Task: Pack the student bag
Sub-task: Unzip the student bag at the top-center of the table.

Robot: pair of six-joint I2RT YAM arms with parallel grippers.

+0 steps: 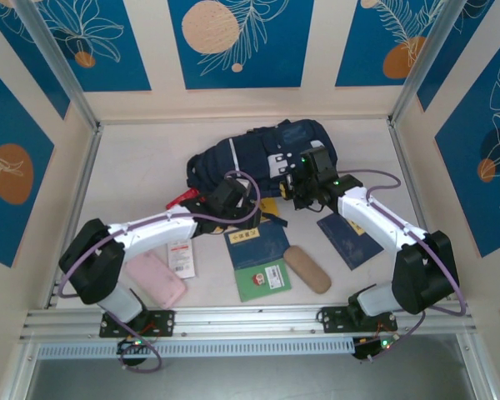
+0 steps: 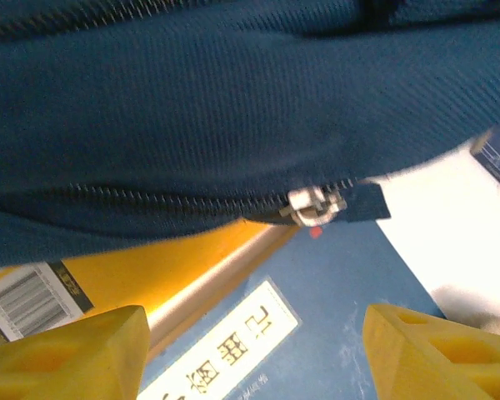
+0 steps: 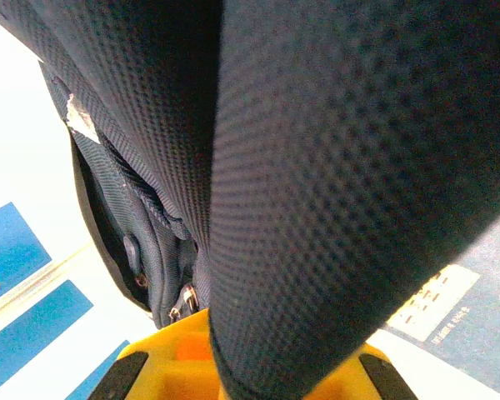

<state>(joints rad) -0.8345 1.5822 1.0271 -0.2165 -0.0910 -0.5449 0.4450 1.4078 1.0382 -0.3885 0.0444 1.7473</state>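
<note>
Two pincers are at the student bag (image 1: pixel 258 154). The left pincer (image 2: pixel 254 350) is spread, the zipper pull (image 2: pixel 317 206) just ahead. The right pincer (image 3: pixel 250 371) pinches the bag's mesh strap (image 3: pixel 333 208).

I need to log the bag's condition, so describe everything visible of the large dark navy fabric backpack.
The large navy fabric backpack lies slumped on the white table, far centre, showing white stripes and pale patches. A silver zipper slider sits on its near edge. The right gripper pinches its dark mesh strap.
</note>
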